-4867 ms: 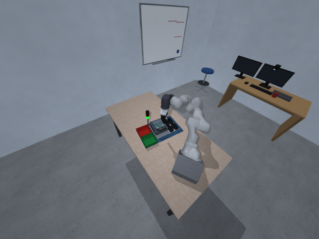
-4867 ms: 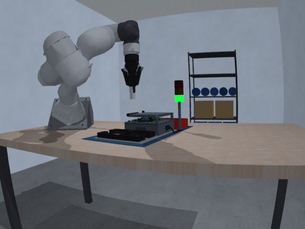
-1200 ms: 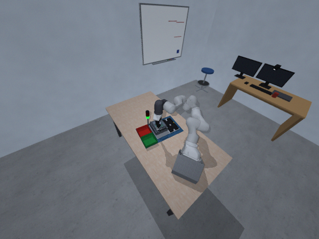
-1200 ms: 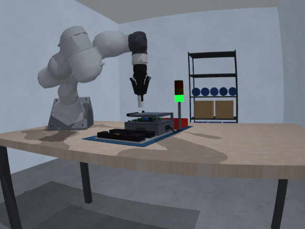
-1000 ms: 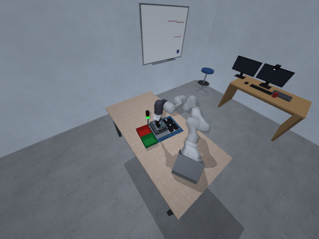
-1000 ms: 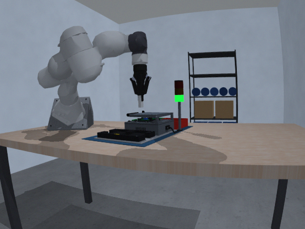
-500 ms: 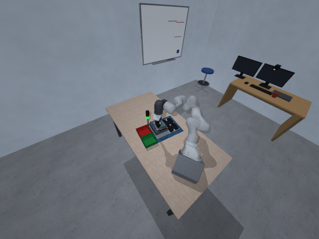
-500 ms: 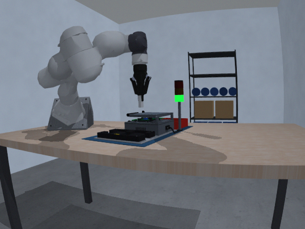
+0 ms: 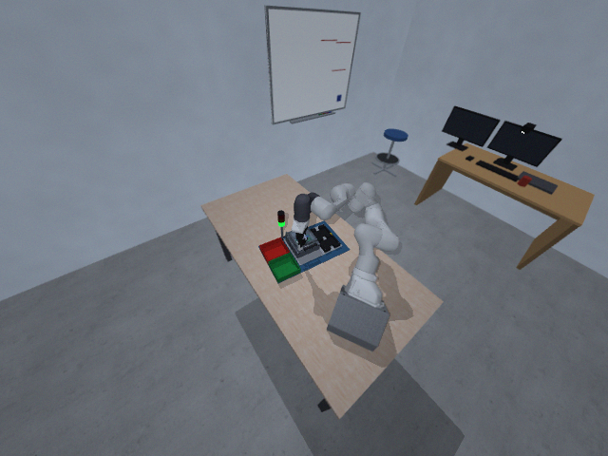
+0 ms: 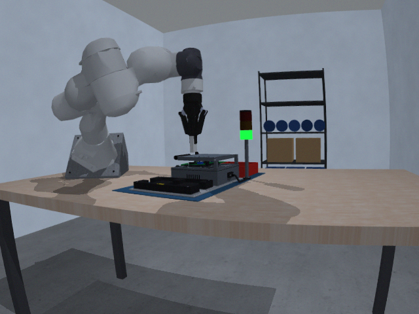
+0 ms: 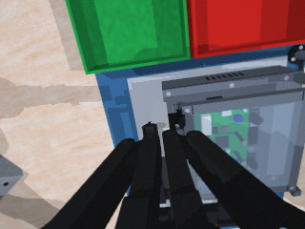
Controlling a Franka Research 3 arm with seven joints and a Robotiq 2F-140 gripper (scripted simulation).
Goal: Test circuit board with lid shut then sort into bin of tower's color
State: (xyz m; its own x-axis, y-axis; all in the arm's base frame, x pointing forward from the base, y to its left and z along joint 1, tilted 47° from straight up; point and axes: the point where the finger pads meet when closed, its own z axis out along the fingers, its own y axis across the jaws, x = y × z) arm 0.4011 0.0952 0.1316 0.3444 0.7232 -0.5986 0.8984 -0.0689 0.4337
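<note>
The tester [image 10: 203, 170] stands on the blue mat with its lid [image 10: 205, 156] lying level over it. The green circuit board [image 11: 228, 131] shows through the lid in the wrist view, its white connector end toward the hook [image 11: 177, 119]. The signal tower [image 10: 245, 134] shows green. My gripper [image 10: 193, 150] is shut and empty. It points straight down, just above the tester's edge by the hook and its small black tab; in the wrist view my fingertips [image 11: 159, 131] are right beside the hook. I cannot tell whether they touch it.
The green bin [image 11: 129, 31] and the red bin [image 11: 243, 24] stand side by side just beyond the tester. The black tray [image 10: 172, 185] lies on the mat on the tester's other side. The tower's pole stands next to the red bin [image 10: 249, 166].
</note>
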